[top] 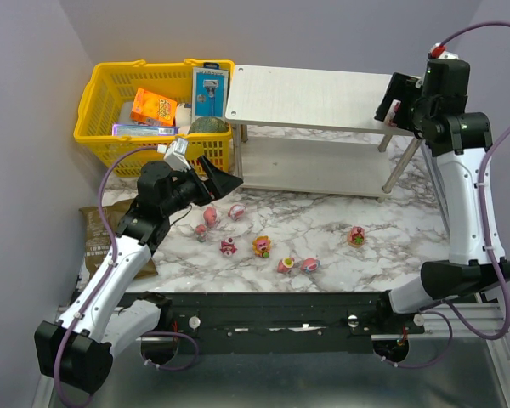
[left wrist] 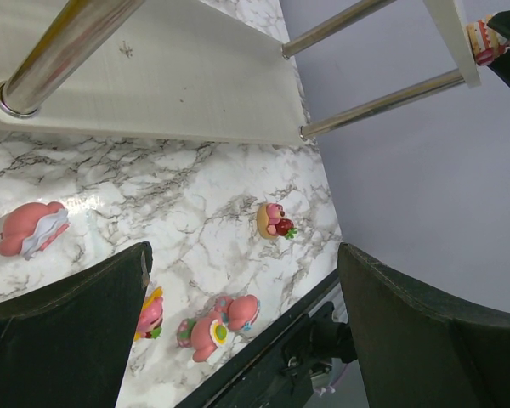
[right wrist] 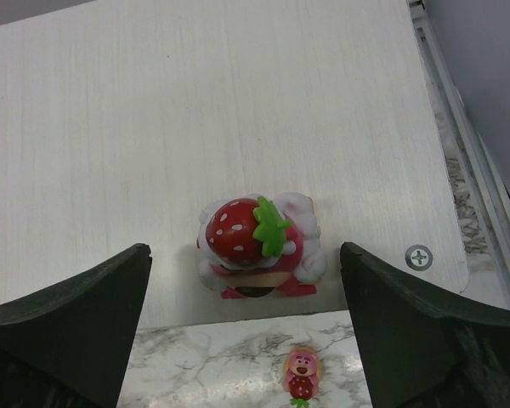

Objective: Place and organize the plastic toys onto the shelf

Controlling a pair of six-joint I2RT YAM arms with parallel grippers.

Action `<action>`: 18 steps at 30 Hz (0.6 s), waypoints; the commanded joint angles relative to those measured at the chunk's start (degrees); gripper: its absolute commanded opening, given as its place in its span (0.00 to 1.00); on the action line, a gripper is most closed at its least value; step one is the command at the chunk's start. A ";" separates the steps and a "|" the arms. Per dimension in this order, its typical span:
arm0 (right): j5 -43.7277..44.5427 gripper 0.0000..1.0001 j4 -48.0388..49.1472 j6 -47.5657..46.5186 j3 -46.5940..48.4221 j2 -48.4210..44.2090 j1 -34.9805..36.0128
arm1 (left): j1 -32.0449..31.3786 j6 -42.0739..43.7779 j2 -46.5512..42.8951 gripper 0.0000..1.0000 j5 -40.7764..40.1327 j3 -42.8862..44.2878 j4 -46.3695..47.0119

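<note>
A strawberry-topped pink toy (right wrist: 259, 246) sits on the top board of the white shelf (right wrist: 195, 110), close to its edge. My right gripper (right wrist: 246, 340) hovers over it, open, with the fingers well apart from the toy on both sides. From the top view this toy (top: 396, 111) is at the shelf's right end (top: 310, 98). Several pink toys lie on the marble table, among them a yellow-petalled one (top: 262, 246), a pair (top: 297, 265) and a strawberry bear (top: 356, 236). Above the leftmost toys, my left gripper (top: 214, 183) is open and holds nothing.
A yellow mesh basket (top: 102, 93) with boxed goods stands left of the shelf. A brown packet (top: 93, 234) lies at the table's left edge. Silver shelf legs (left wrist: 64, 51) and the lower board (left wrist: 178, 85) are close to the left gripper. A grey wall stands at the right.
</note>
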 commanded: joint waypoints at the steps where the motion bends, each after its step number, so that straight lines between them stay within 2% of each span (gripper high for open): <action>1: -0.78 1.00 2.53 -3.44 -1.25 -4.29 -0.47 | -0.13 0.65 -0.49 0.99 0.17 1.56 -0.81; 6: 0.38 1.00 1.91 -4.41 -1.61 -6.93 -0.38 | -0.40 0.56 -4.17 0.99 -0.89 0.85 -0.64; 9: -2.25 1.00 4.01 -4.58 -4.06 -9.99 -0.38 | -0.84 1.35 -5.94 0.99 -0.89 0.94 -0.03; 12: -7.43 1.00 7.78 -5.11 -8.18 -13.60 -0.47 | -0.84 1.88 -6.55 0.99 3.48 0.33 4.36; 18: -24.91 0.98 12.87 -7.31 -14.69 -18.00 -0.29 | -0.84 1.18 -8.31 0.99 1.84 -0.82 5.17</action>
